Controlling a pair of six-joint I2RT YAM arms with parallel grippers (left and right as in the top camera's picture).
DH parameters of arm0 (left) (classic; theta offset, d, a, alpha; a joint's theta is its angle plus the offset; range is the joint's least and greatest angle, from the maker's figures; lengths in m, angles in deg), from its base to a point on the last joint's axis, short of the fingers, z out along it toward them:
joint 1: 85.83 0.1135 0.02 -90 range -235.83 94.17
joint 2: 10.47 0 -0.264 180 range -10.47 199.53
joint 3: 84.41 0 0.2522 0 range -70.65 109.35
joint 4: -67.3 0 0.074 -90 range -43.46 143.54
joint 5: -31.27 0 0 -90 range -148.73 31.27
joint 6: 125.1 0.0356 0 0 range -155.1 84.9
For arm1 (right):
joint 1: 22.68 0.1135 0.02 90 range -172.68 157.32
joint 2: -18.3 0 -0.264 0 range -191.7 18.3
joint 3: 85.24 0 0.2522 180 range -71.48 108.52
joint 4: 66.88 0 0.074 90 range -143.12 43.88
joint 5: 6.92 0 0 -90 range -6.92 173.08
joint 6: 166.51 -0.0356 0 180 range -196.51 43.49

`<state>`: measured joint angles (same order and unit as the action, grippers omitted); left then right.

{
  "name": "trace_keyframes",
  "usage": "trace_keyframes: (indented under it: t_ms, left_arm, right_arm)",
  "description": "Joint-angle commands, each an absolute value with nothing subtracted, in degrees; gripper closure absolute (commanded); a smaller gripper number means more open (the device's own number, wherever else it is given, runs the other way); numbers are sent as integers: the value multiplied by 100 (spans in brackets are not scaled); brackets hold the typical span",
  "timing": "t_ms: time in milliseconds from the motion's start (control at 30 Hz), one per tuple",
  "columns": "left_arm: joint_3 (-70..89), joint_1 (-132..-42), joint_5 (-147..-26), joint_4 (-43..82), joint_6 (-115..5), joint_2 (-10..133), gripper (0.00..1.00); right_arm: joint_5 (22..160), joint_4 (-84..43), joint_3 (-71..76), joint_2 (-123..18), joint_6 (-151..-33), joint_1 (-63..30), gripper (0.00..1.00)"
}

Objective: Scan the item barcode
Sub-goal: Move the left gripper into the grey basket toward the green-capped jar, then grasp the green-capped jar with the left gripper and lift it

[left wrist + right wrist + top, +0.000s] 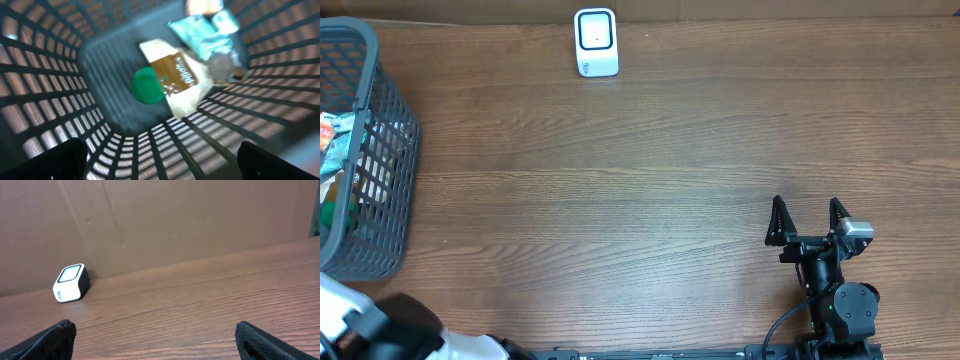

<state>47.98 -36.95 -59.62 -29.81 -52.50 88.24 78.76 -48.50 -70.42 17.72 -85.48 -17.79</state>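
The white barcode scanner [596,42] stands at the table's far edge, and in the right wrist view the scanner [71,282] sits far left against a cardboard wall. The items lie in the grey mesh basket [380,190] at the left. Looking down into the basket [45,85], I see a brown-and-white packet [177,75], a green round lid [148,86], a teal packet [200,35] and a grey item [222,67]. My left gripper [160,150] is open above the basket's inside, holding nothing. My right gripper [808,218] is open and empty over bare table at the front right, its fingertips [60,335] wide apart.
The wooden table [650,170] stretches between the basket and the right arm. A cardboard wall [190,220] runs along the far edge behind the scanner. The left arm's white and black body [380,330] shows at the front left corner.
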Motion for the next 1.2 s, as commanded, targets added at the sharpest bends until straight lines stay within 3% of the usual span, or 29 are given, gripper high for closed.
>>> trace_keyframes:
  t_ms: [0, 433, 700, 1167]
  left_arm:
    - [4649, -3537, -6038, -2939, -4931, 9222, 1]
    - [2807, -3363, -6067, -1584, -3884, 9616, 1]
    - [2798, -3369, -6021, -1455, -3804, 10271, 8]
    - [2798, -3378, -6454, -898, -3592, 10614, 6]
  right_arm:
    - [7865, -4874, -7101, 1814, -8539, -1797, 0]
    - [7867, -4874, -7101, 1814, -8542, -1797, 0]
    - [7865, -4874, -7101, 1814, -8539, -1797, 0]
    - [7865, -4874, -7101, 1814, -8542, -1797, 0]
